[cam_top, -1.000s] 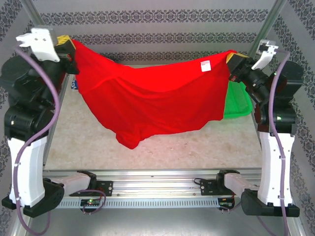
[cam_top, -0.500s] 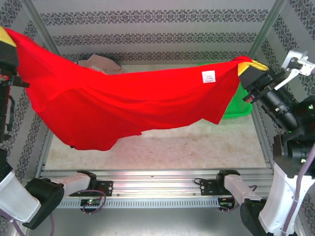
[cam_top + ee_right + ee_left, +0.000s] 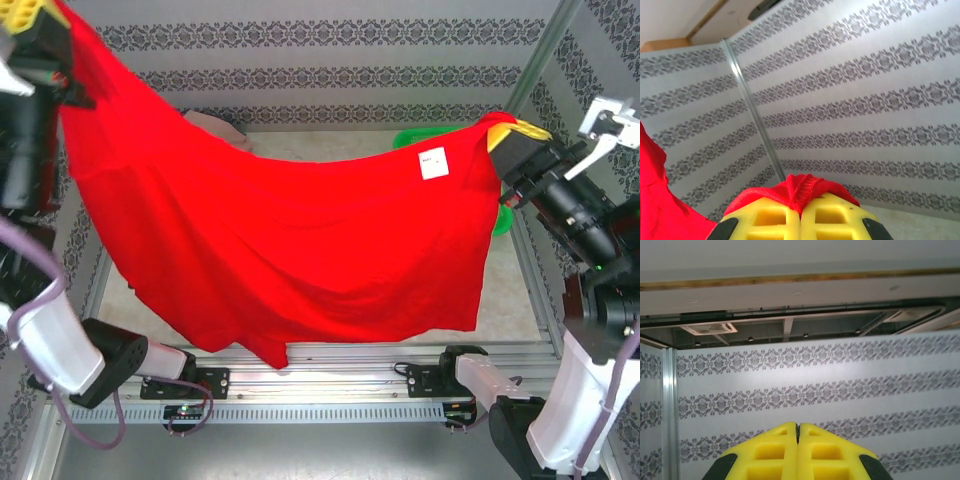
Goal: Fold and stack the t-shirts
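The red t-shirt [image 3: 300, 250] hangs spread in the air between the two arms, above the desk [image 3: 503, 290]. Its upper edge sags in a long curve from the top left corner of the overhead view down to the right side.

The left tool [image 3: 22, 14] is raised high at the far left. It is closed, and one corner of the red cloth runs up to it. In the left wrist view, the left tool [image 3: 797, 442] points at the patterned wall, its yellow fingers [image 3: 770, 455] pressed together with only a thin seam between them.

The right tool [image 3: 515, 135] sits lower, at the right edge of the desk, clamped on the opposite corner of the shirt. In the right wrist view, a bunched fold of red cloth [image 3: 802, 187] is pinched between the yellow fingers [image 3: 837, 217] of the right tool [image 3: 801, 205].

A small white label [image 3: 434, 163] faces the camera near the right-hand corner. The lowest fold of the shirt droops toward the near rail; whether it touches the desk cannot be told.

Behind the upper edge, part of a dusty-pink shirt [image 3: 212, 124] lies at the rear left of the desk, and a piece of the green basket [image 3: 412, 138] shows at the rear right.
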Robot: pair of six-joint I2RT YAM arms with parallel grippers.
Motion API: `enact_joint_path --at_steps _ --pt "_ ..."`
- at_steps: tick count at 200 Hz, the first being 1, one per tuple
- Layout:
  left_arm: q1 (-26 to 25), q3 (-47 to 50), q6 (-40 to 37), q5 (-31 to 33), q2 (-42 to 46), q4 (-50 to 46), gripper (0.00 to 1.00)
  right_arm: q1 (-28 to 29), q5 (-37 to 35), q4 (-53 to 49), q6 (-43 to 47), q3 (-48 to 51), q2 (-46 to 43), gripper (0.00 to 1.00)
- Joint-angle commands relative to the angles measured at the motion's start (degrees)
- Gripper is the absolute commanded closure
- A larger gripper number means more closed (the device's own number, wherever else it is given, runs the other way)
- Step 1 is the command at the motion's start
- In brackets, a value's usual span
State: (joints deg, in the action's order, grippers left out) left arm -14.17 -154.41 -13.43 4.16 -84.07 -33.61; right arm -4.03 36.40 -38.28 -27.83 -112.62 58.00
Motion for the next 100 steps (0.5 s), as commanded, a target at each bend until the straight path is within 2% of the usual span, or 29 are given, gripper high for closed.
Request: enact_joint_path --at_steps 1,19,50,100 --pt "0.07 1.73 -8.98 4.64 -5.79 5.41 0.99 -0.41 -2.79 1.08 1.55 4.69 4.93 1.0" --pt "2.19 6.98 -8.69 3.7 -10.05 6.53 1.0 -0.56 -4.11 4.59 2.19 11.31 7.92 1.0" --pt "8.14 14.43 -1.56 -2.58 -19.24 12.59 1.0 -0.84 -9.09 11.36 3.55 20.08 17.04 1.0" --pt "10.7 18.49 -0.34 -4.25 -38.08 21.17 1.0 -0.35 -9.45 15.94 3.69 15.59 44.46 1.0"
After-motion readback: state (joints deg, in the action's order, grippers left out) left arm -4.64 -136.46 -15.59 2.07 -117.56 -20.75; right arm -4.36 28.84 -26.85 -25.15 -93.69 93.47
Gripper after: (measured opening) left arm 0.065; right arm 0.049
